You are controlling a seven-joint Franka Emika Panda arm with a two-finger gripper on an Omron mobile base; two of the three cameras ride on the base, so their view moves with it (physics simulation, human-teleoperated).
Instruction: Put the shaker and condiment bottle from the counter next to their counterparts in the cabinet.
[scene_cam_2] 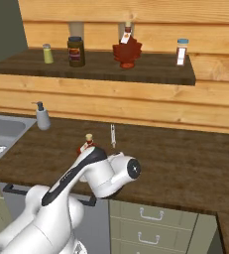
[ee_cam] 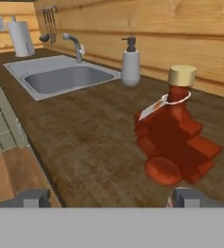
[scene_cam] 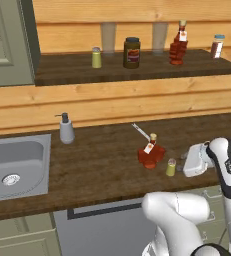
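Standing just ahead of the wide-apart jaws, the condiment bottle [ee_cam: 176, 140] sits ungripped.

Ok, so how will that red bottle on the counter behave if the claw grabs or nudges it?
The red bottle probably stands less than steady, given its narrow base. Its ridged sides may give uneven grip. A push high at the narrow neck under the tan cap could tip it.
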